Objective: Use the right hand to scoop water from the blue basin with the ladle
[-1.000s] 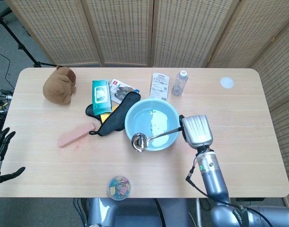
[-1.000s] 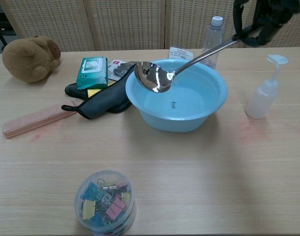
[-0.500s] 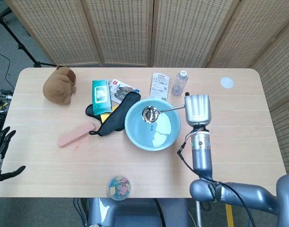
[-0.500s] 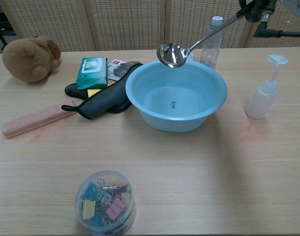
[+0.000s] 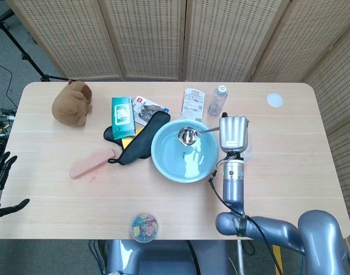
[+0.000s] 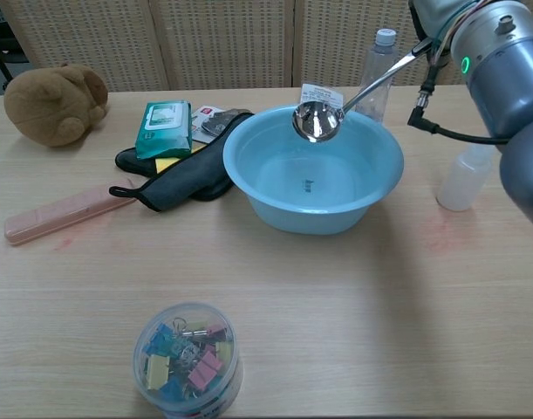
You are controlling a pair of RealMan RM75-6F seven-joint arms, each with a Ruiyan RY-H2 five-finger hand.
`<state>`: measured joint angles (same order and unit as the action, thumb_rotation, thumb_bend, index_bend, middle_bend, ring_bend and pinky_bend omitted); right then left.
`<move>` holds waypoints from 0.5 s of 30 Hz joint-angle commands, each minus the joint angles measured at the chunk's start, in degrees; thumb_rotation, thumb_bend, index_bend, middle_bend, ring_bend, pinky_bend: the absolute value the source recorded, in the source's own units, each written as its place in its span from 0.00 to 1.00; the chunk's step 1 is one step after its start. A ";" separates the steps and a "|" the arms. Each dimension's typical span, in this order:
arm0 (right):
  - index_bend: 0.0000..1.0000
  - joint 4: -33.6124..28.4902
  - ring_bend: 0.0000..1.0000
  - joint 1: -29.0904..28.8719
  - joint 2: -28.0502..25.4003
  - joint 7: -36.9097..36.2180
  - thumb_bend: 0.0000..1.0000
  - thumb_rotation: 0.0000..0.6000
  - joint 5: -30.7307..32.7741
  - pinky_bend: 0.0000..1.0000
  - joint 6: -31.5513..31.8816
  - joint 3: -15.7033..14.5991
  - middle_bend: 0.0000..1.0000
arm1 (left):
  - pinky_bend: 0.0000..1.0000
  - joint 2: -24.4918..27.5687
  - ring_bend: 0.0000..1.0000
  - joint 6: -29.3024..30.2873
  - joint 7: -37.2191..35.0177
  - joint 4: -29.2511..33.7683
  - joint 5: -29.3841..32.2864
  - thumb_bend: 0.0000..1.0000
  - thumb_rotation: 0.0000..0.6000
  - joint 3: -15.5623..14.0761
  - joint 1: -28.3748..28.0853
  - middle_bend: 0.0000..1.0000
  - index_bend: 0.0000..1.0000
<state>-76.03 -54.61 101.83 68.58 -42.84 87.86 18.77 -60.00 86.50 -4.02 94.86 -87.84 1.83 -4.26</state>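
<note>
The blue basin [image 5: 161,158] [image 6: 311,216] stands mid-table with water in it. My right hand [image 5: 233,133] hangs just right of the basin and grips the end of the metal ladle [image 5: 188,136] [image 6: 316,120]. The ladle's handle slopes down to the left, and its bowl hovers above the water over the far part of the basin, clear of the rim. In the chest view only my right wrist and forearm [image 6: 502,52] show, at the top right. My left hand [image 5: 0,186] rests off the table's left edge, fingers apart and holding nothing.
A clear bottle [image 5: 217,100] and a paper packet [image 5: 193,104] stand just behind the basin. A black pouch [image 5: 141,137], green wipes pack [image 5: 122,114], pink case [image 5: 93,162] and brown plush [image 5: 71,103] lie to its left. A tub of clips [image 5: 144,227] sits near the front edge, a white pump bottle [image 6: 465,175] to the right.
My right hand carried the ladle from the basin's near-left rim up and across to its far side, then brought the bowl a little lower and further right over the water.
</note>
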 commanded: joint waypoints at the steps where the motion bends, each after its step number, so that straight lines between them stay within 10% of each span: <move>1: 0.87 5.25 0.88 -0.71 3.81 -0.40 1.00 1.00 -1.55 1.00 -0.84 -1.20 0.95 | 0.00 0.15 0.00 -0.06 -0.49 -0.06 0.37 0.00 1.00 0.19 -0.03 0.00 0.00; 15: 0.87 24.16 0.89 -1.14 12.92 -6.59 1.00 1.00 -8.33 1.00 -3.43 -1.89 0.96 | 0.00 0.43 0.00 -0.77 -1.32 0.00 0.90 0.00 1.00 0.22 -0.22 0.00 0.00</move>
<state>-54.44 -55.64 113.42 63.18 -49.74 85.25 17.14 -59.56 85.76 -5.36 94.86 -86.97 2.05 -4.47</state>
